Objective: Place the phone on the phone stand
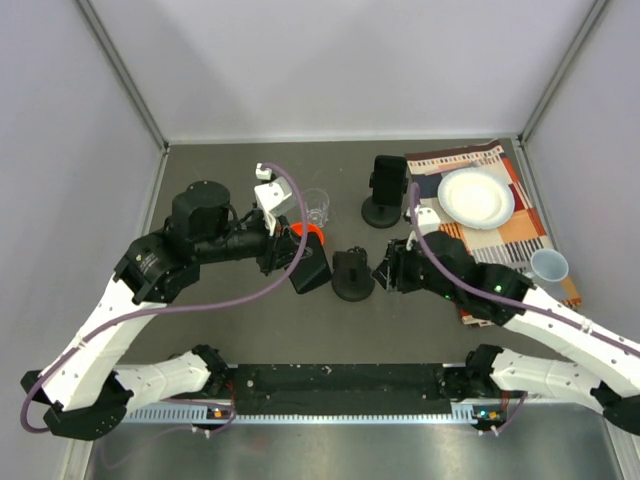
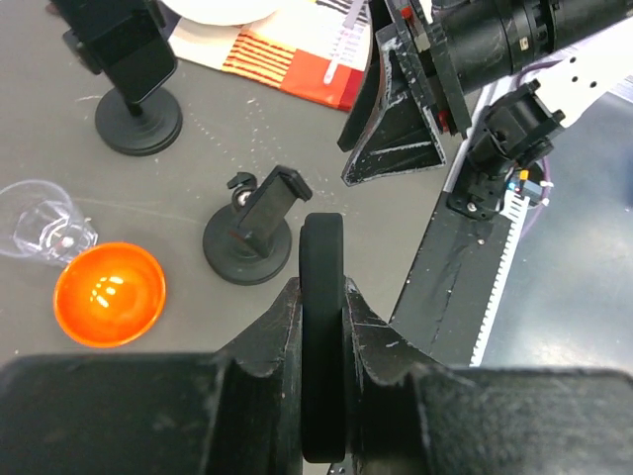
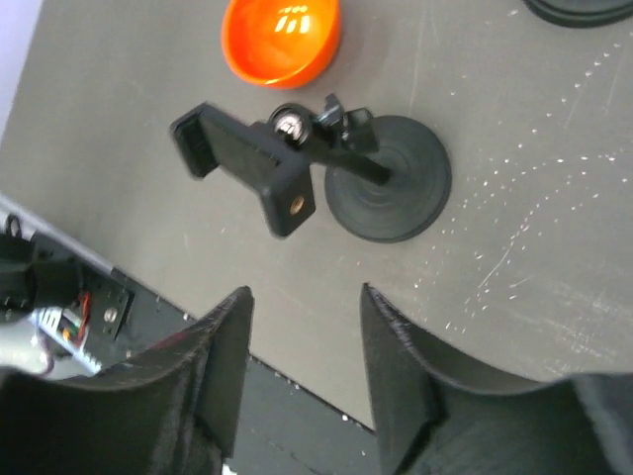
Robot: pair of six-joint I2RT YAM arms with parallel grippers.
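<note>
My left gripper (image 1: 297, 262) is shut on a black phone (image 1: 311, 270) and holds it edge-on just left of the empty black phone stand (image 1: 352, 276). In the left wrist view the phone (image 2: 322, 257) sits clamped between the fingers (image 2: 277, 327), with the stand (image 2: 255, 233) just beyond it, its cradle tilted. My right gripper (image 1: 392, 270) is open and empty, just right of the stand. The right wrist view shows the stand (image 3: 386, 183) with its clamp (image 3: 247, 158) leaning left, beyond my open gripper (image 3: 305, 307).
A second stand (image 1: 385, 190) holding a dark device is behind. An orange bowl (image 1: 308, 233) and a clear cup (image 1: 317, 205) sit by my left gripper. A white plate (image 1: 476, 196) lies on a patterned cloth (image 1: 520, 235), with a pale cup (image 1: 549, 266) at the right.
</note>
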